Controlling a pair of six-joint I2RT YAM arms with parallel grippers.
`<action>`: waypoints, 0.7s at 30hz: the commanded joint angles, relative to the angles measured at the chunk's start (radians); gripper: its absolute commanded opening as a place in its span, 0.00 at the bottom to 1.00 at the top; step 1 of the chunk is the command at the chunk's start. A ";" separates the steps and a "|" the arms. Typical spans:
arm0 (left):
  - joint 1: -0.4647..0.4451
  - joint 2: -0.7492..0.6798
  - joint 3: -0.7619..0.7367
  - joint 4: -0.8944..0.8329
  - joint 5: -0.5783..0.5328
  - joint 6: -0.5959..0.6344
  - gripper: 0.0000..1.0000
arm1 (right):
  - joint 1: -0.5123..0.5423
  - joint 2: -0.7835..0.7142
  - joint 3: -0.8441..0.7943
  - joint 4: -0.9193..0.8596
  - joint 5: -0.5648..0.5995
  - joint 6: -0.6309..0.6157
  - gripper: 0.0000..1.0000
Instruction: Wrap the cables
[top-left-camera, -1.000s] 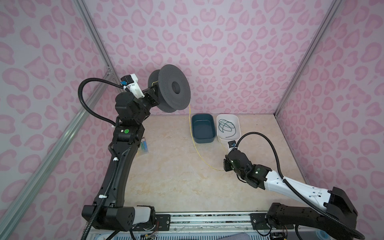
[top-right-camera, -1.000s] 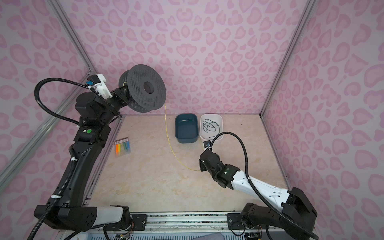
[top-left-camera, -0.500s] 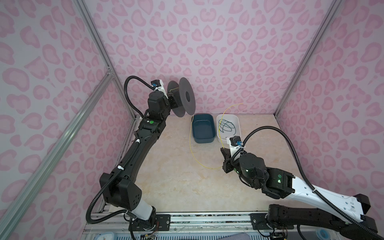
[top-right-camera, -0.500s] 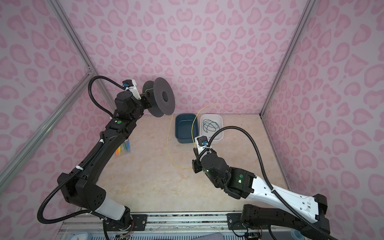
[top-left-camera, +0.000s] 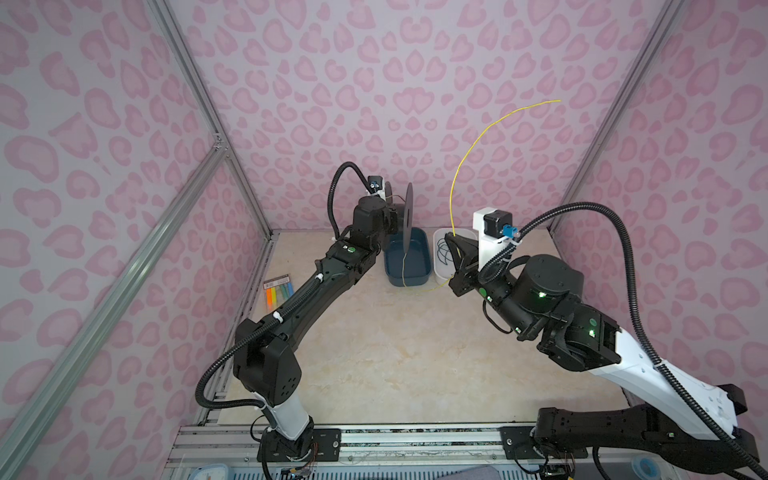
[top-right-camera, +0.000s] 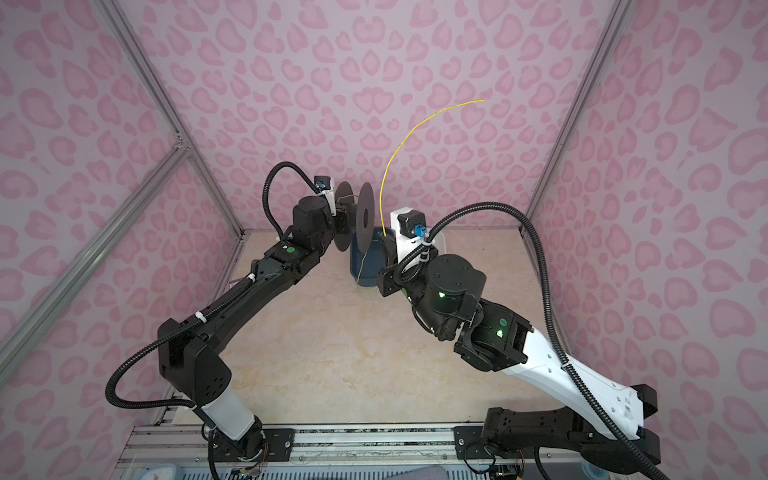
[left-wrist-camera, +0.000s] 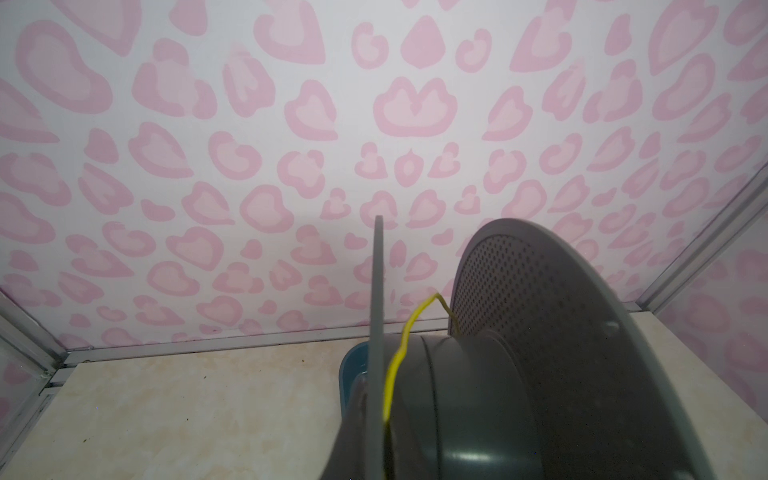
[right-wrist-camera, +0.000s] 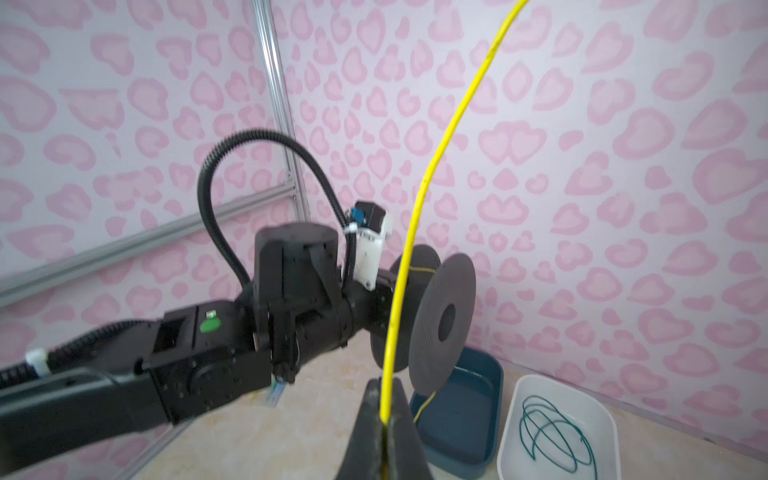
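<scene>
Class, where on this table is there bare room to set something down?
Bare: the beige marbled tabletop from the front metal rail to the dark blue plastic tub. Crowded: the back edge, with that tub, the white tub and grey spool.

Grey spool in close view: a thin flange seen on edge and a broad perforated flange flank the smooth hub. A yellow wire lies across the hub beside the thin flange, its kinked end rising toward the perforated one. Behind, a blue tub on the beige worktop, before a pink-patterned wall.
</scene>
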 joint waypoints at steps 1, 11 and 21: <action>-0.018 0.028 0.017 0.084 -0.098 0.033 0.04 | -0.014 0.029 0.078 0.021 -0.089 -0.031 0.00; -0.074 0.043 -0.042 0.103 -0.110 0.045 0.04 | -0.230 0.106 0.263 -0.025 -0.204 0.020 0.00; -0.182 -0.134 -0.347 0.086 -0.178 0.109 0.04 | -0.533 0.228 0.479 -0.091 -0.409 0.108 0.00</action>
